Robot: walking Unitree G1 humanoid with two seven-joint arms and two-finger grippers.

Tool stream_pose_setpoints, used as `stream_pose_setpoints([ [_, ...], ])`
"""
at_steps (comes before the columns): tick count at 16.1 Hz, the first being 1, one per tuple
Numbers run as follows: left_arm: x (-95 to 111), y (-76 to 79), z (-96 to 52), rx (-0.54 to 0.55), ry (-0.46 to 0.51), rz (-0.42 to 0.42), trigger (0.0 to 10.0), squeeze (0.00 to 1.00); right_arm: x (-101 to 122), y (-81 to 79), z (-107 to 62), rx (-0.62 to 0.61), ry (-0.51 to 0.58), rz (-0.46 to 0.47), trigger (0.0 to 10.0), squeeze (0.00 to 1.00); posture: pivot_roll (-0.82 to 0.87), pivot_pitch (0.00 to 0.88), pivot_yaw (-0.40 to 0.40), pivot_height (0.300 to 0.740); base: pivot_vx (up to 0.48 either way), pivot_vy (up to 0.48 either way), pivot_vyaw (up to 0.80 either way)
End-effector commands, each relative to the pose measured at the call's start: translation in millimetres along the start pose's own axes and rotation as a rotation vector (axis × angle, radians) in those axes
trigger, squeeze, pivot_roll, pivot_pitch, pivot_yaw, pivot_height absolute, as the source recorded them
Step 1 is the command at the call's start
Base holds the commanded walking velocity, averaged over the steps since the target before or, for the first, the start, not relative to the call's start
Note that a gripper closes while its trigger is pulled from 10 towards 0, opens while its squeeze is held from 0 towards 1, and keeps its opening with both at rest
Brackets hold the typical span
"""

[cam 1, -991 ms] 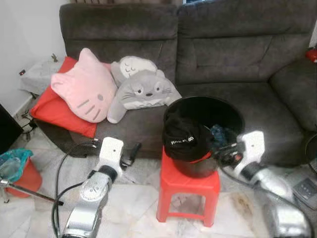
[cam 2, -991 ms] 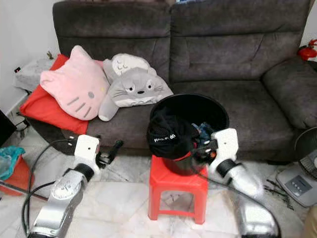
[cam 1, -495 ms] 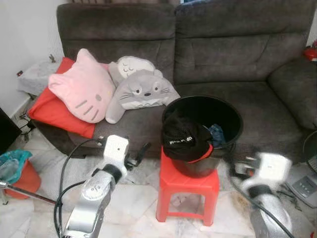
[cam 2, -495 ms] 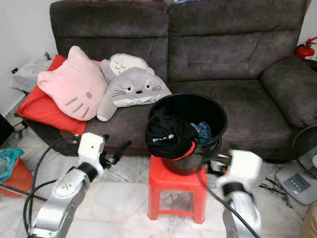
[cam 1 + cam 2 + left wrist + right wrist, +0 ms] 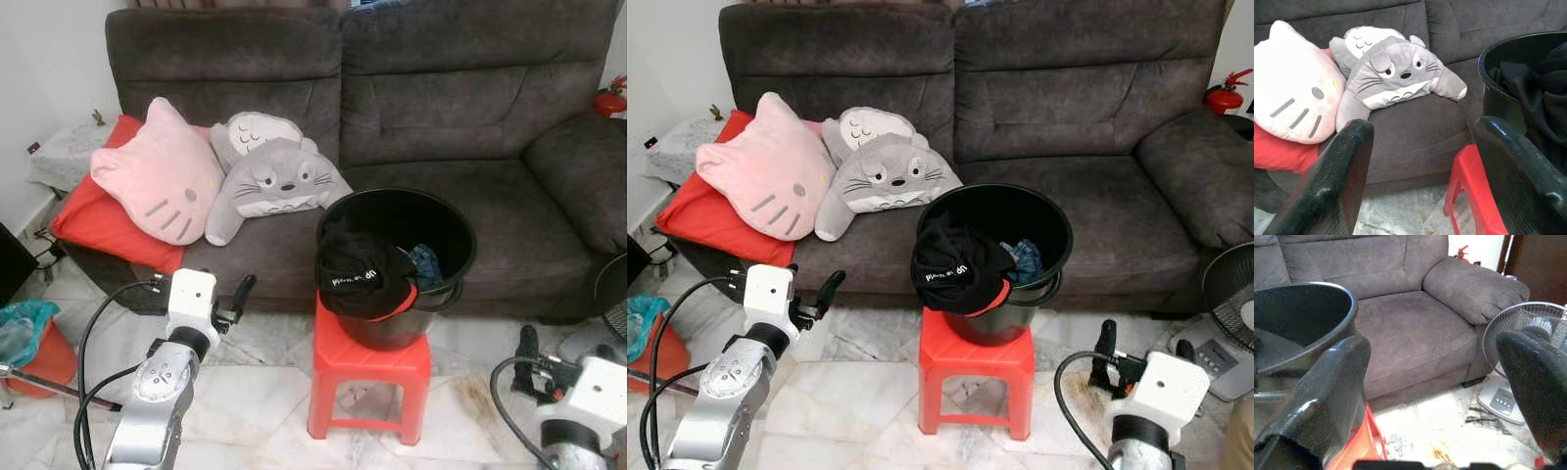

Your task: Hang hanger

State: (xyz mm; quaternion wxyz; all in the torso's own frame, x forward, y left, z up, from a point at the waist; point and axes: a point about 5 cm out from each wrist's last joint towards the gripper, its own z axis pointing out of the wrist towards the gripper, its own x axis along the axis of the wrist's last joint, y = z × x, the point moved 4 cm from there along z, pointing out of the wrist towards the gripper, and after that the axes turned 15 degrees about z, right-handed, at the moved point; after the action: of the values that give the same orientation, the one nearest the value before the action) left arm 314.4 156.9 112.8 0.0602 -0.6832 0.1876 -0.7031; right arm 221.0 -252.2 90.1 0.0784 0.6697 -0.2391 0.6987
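Note:
A black bucket (image 5: 462, 235) stands on a red plastic stool (image 5: 372, 360) in front of the grey sofa (image 5: 441, 108). A black garment (image 5: 358, 279) with white lettering hangs over the bucket's near rim, and blue cloth (image 5: 424, 262) lies inside. My left gripper (image 5: 238, 297) is open and holds nothing, low to the left of the stool, pointing at the sofa front. My right gripper (image 5: 1144, 348) is open too, low to the right of the stool and apart from the bucket. In the wrist views, both grippers (image 5: 1420, 166) (image 5: 1435, 396) have bare space between their fingers.
A pink cat cushion (image 5: 157, 181), a grey plush cushion (image 5: 279, 176) and a red cushion (image 5: 83, 223) lie on the sofa's left seat. A floor fan (image 5: 1229, 294) stands at the right. A red bin (image 5: 44, 348) sits at the left. Cables trail from both arms.
My right gripper has drawn back from the bucket's rim, down and to the right. My left gripper moved a little forward, then back to the left. The camera shifted slightly.

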Motion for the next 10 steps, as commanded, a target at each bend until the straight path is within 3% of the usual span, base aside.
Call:
stream_pose_setpoints([
  [1, 0.1, 0.9, -1.1, 0.002, 0.005, 0.004, 10.0, 0.00, 2.4, -5.3, 5.0, 0.008, 0.010, 0.009, 10.0, 0.00, -0.06, 0.000, 0.078, 0.740, 0.000, 0.000, 0.00],
  [7, 3.7, 7.0, 0.0, -0.022, 0.023, 0.001, 10.0, 0.00, 1.0, -15.5, 10.7, 0.022, 0.006, 0.004, 10.0, 0.00, -0.05, 0.000, 0.082, 0.740, 0.231, 0.000, 0.00],
  [10, 4.2, 8.2, 0.3, -0.029, 0.027, 0.001, 10.0, 0.00, -0.3, -17.8, 10.7, 0.025, 0.003, 0.012, 10.0, 0.00, -0.06, 0.000, 0.084, 0.740, 0.289, 0.000, -0.64],
])
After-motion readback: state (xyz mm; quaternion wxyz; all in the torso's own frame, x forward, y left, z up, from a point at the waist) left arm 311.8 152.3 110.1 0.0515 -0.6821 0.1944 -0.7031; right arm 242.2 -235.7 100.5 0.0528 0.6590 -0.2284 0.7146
